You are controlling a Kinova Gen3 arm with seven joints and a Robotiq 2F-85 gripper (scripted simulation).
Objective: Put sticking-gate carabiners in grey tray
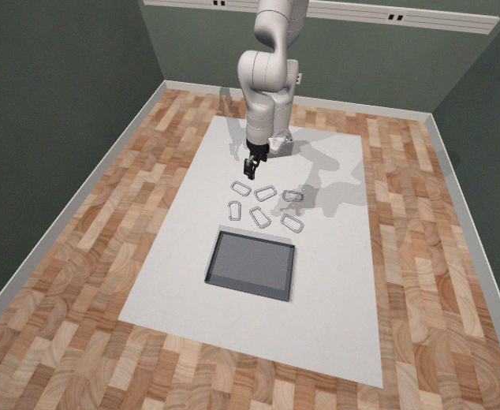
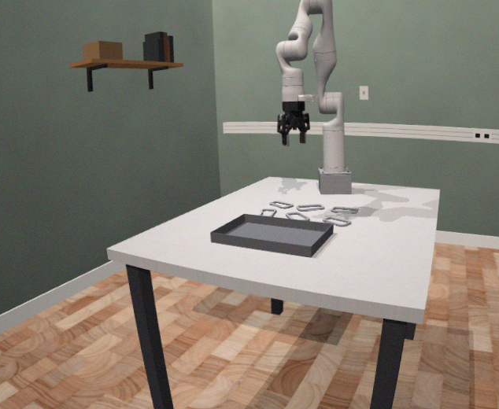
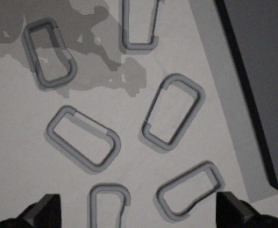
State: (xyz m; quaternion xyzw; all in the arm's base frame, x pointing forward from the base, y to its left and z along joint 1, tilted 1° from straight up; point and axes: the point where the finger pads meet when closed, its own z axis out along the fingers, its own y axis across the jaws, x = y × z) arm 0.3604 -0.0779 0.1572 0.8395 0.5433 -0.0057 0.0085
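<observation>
Pincer (image 1: 249, 169) (image 2: 293, 139) (image 3: 139, 210) hanging spread above table (image 1: 330, 286) (image 2: 188, 246) (image 3: 13, 101), pinching nothing. Six carabiners (image 1: 240, 182) (image 2: 310, 208) (image 3: 84, 152) lying outside grey tray (image 1: 250, 293) (image 2: 263, 245) (image 3: 245, 85); wrist view cutting off two and part of tray. Sticking gates hard to tell.

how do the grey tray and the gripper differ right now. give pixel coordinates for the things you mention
The grey tray (image 1: 291, 273) (image 2: 263, 245) (image 3: 249, 94) rests on the table (image 1: 330, 317) (image 2: 171, 246); the gripper (image 1: 251, 176) (image 2: 293, 142) (image 3: 139, 210) hangs above it.
The tray is a wide, shallow box; the gripper has two black fingers, spread open.
Neither holds a carabiner.
</observation>
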